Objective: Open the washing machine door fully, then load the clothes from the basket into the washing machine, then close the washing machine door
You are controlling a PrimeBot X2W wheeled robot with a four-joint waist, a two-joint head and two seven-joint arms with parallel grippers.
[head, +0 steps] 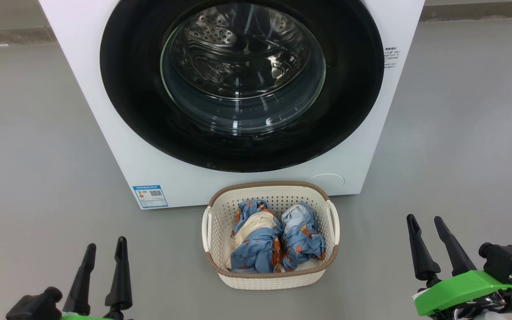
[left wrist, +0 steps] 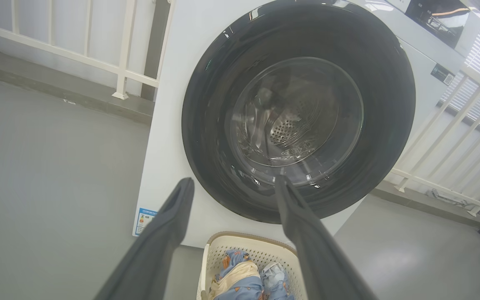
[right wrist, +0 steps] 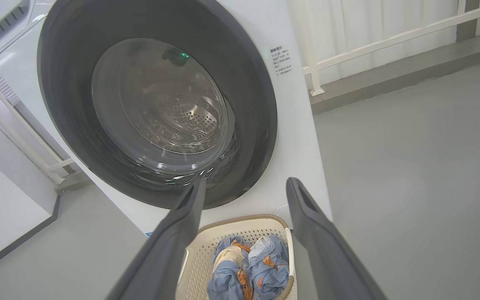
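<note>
Nearest, left pincer [head: 106,242] and right pincer [head: 425,218] both released, empty; clothes [head: 274,242] in basket [head: 268,184] on floor [head: 38,178] before shut washing machine door [head: 131,89].

The left claw [head: 106,244] is held low, with its two long dark fingers [head: 80,280] spread apart and pointing forward. Nothing is gripped between them. The right claw [head: 425,220] is posed likewise, jaws parted and empty, its fingers [head: 422,253] tilted slightly towards the left claw. Behind the right claw's fingers a bright green wrist bracket [head: 460,286] is fitted, and a black camera housing [head: 505,262] is mounted just beside it on the outer side. The two claws are set well apart.
</note>
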